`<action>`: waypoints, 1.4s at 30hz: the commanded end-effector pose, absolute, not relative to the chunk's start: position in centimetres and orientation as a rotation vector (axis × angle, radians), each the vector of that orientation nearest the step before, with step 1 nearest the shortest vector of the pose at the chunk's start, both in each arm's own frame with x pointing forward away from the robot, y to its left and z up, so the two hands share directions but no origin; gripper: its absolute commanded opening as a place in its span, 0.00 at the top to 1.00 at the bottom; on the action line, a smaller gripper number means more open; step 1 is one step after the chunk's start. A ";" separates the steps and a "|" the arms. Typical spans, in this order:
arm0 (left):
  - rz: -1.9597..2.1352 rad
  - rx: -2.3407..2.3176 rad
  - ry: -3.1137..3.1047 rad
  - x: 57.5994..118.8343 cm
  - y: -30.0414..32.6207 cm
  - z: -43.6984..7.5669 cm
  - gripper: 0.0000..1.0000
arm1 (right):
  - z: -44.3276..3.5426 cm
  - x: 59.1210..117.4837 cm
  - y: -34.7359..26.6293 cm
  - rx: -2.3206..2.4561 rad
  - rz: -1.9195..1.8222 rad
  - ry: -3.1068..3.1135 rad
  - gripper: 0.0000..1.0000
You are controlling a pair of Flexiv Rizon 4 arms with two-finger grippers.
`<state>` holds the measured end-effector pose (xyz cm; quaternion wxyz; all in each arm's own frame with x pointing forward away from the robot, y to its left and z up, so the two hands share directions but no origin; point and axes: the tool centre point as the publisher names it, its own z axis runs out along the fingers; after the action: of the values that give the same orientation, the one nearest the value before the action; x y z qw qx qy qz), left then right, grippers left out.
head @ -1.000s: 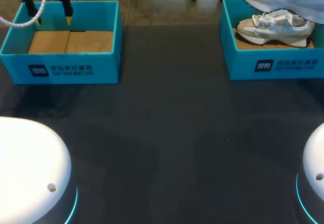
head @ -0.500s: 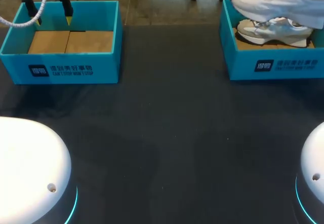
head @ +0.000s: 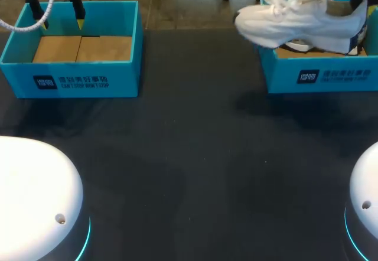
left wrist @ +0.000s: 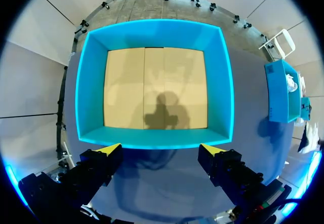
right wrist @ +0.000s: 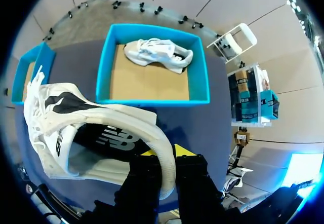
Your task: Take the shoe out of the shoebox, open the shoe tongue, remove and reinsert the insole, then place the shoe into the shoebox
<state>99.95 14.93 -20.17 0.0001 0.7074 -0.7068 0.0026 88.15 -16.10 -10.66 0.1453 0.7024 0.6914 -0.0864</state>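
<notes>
A white shoe [head: 295, 20] hangs in the air over the near-left corner of the right teal shoebox [head: 319, 75], toe pointing left. My right gripper [right wrist: 167, 155] is shut on its heel collar, one finger inside the shoe and one outside; in the head view the right gripper [head: 359, 2] shows only at the heel. A second white shoe [right wrist: 159, 54] stands on its sole on the cardboard floor of that box. My left gripper [head: 62, 22] stands open above the far wall of the left teal shoebox [head: 71, 81], nothing between its fingers [left wrist: 109, 149].
The left shoebox [left wrist: 81, 92] holds only its cardboard floor. Dark table surface [head: 195, 143] stretches between and in front of the two boxes. My arms' white bases sit at the near left [head: 35, 196] and near right [head: 366, 196] corners.
My right gripper has carried the white shoe leftward, out over the box's left wall. The second shoe stays in the box. The left arm has not moved.
</notes>
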 end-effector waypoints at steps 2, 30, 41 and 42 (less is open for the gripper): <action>0.005 2.222 -2.221 100.0 15.0 -20.1 0.00 | -10.8 84.8 -12.8 1.965 -0.268 1.971 1.00; 0.005 2.222 -2.221 100.0 15.0 -20.1 0.00 | -13.4 72.7 0.6 1.946 -0.442 1.906 1.00; 0.005 2.222 -2.221 100.0 15.0 -20.1 0.00 | -13.7 68.7 4.3 1.939 -0.436 1.830 1.00; 0.005 2.222 -2.221 100.0 15.0 -20.1 0.00 | -13.8 68.5 4.6 1.946 -0.436 1.820 1.00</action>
<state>99.95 14.93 -20.17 0.0001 0.7073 -0.7069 0.0026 69.24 2.91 -13.70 0.2015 0.7029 0.6665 -0.1454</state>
